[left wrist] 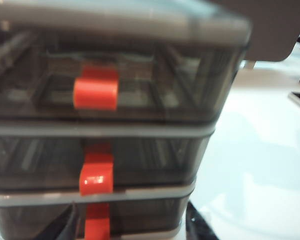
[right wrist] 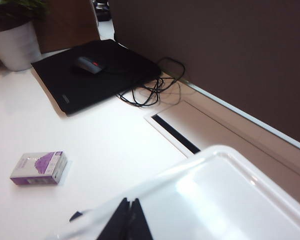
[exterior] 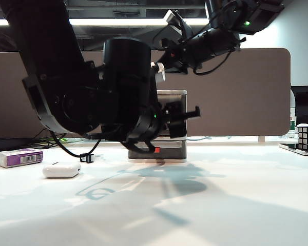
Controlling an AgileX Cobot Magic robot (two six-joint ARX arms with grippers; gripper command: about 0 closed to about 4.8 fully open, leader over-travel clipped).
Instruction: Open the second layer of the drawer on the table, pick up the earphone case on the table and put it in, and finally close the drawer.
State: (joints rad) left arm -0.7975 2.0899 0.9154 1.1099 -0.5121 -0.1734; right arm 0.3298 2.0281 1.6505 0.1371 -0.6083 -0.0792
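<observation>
The drawer (exterior: 158, 125) is the landmark here, standing closed at the back of the table (exterior: 205, 205), and the opening step is on. The left gripper (exterior: 169, 128) hangs right in front of it with its jaws partly open and nothing between them. Its wrist camera looks straight at three red handles, the second layer (left wrist: 97, 162) in the middle of the stack with its handle (left wrist: 96, 177) shut flush. The next move looks to be lining a finger up on that middle handle, not the one above or below, then pulling straight out. The right gripper (right wrist: 125, 220) sits above the drawer's white top (right wrist: 230, 200), fingertips pressed together, holding nothing. The earphone case (exterior: 61, 169) waits on the table well out to the drawer's left, near a purple box (exterior: 19, 157). Only the exterior view shows the case; only the left wrist view shows all three handles; the right wrist view alone shows a mouse (right wrist: 88, 64) on a black pad behind the drawer.
</observation>
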